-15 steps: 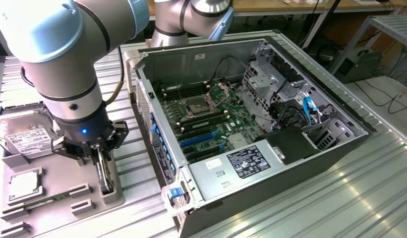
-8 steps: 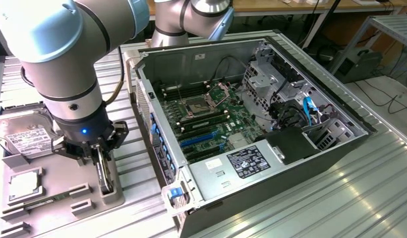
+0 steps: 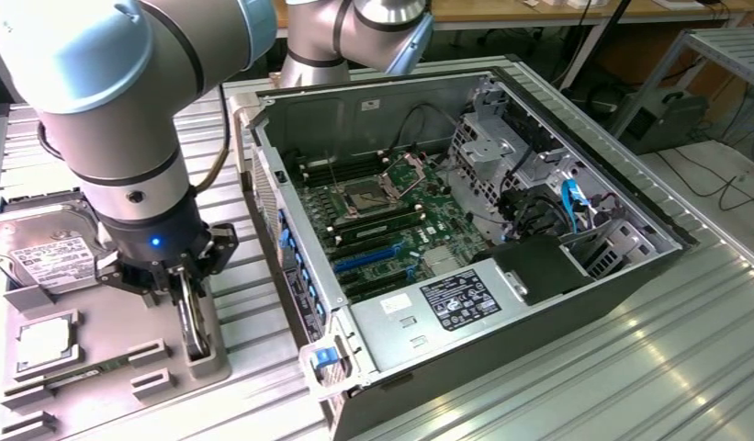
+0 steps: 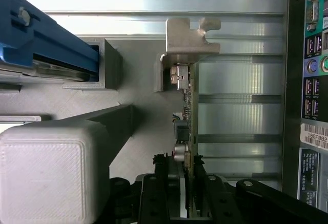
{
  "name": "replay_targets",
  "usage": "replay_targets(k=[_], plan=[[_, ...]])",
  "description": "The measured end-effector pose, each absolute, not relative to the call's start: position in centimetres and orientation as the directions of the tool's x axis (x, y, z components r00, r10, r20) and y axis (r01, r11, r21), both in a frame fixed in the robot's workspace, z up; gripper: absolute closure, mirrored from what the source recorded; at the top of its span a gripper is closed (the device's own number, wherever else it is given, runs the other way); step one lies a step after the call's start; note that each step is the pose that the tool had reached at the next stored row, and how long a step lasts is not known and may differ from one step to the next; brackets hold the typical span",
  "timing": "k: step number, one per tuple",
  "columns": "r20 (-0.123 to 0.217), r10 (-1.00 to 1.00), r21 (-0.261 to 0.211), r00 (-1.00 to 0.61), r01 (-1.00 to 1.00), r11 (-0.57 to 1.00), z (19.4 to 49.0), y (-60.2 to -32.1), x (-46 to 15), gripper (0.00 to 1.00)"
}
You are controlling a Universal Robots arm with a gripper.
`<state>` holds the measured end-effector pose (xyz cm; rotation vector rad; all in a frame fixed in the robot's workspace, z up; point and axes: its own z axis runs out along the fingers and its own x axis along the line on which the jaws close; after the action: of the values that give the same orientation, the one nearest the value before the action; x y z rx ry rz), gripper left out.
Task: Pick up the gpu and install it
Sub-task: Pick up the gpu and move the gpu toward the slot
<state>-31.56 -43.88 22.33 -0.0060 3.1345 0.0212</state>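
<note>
Our gripper (image 3: 185, 301) is clamped across the gpu (image 3: 196, 333). The card stands on edge in the grey holder tray (image 3: 211, 366) so the jaws can straddle it. In the exterior view it's at 9 o'clock of the open PC case (image 3: 670, 234). The metal bracket (image 4: 187, 37) end is clear of the jaws. The blue expansion slots (image 3: 365, 260) are bare. The card is not lifted free yet.

The arm (image 3: 119, 119) is made of thick silver-grey tubes, with pale blue caps on the joints and black rings at the seams. A black cable (image 3: 219, 152) loops beside it. A small blue light (image 3: 156, 243) glows on the black wrist, above a black gripper (image 3: 193, 342) dotted with screws.
</note>
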Motion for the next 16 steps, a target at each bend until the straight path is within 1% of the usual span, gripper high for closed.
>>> replay_targets(k=[4,16], plan=[[-0.007,-0.004,0.014,-1.0,-0.004,1.0,23.1,-43.9,-31.6,0.69],[-0.007,-0.004,0.012,-1.0,-0.004,1.0,26.8,-43.9,-31.6,0.69]])
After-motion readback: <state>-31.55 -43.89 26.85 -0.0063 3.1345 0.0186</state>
